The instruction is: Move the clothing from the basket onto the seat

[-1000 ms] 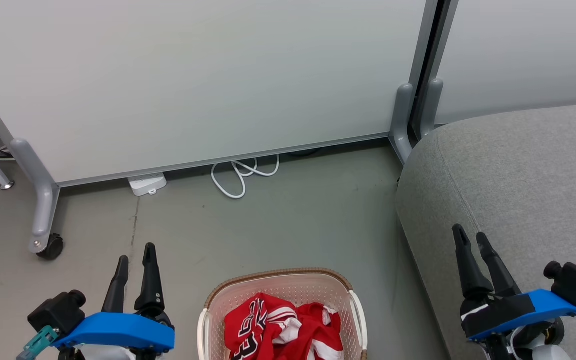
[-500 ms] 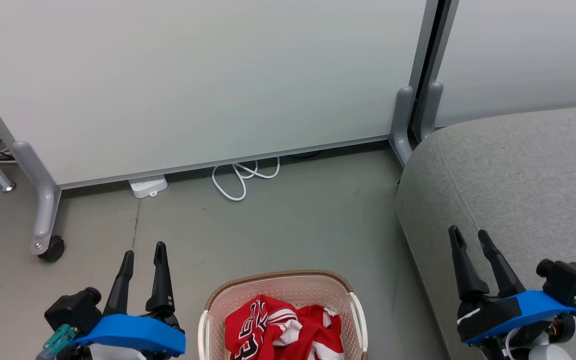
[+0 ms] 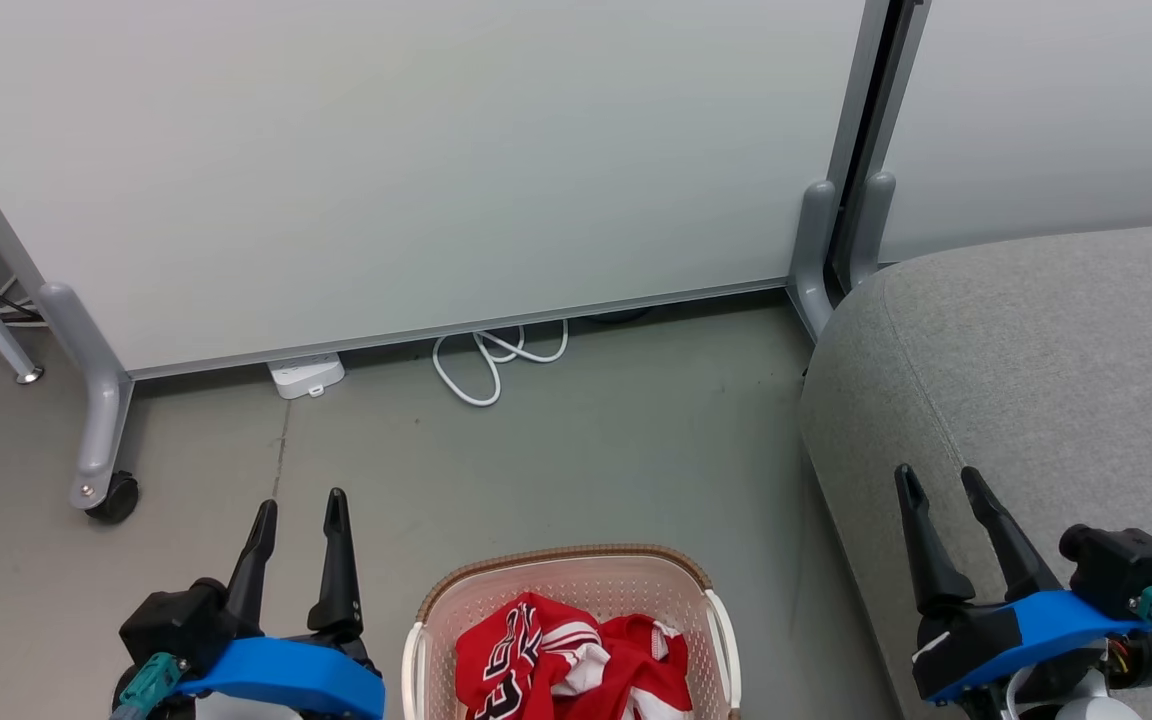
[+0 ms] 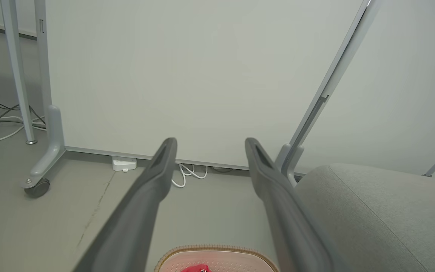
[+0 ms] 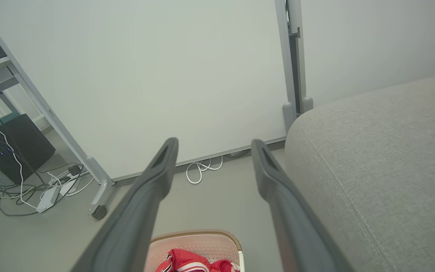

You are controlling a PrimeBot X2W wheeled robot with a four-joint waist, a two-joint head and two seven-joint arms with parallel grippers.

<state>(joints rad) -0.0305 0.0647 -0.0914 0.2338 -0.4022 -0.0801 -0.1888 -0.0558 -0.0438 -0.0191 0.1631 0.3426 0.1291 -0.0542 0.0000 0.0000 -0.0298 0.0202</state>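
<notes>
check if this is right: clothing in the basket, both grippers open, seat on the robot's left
Wrong side: the head view shows the seat on the robot's right. The clothing does lie in the basket, and the left gripper and right gripper are both open.

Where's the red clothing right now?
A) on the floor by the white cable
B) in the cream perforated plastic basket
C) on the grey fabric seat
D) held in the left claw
B: the red sports clothing lies bunched inside the cream-white perforated plastic basket, and the left claw and right claw are open and empty.
</notes>
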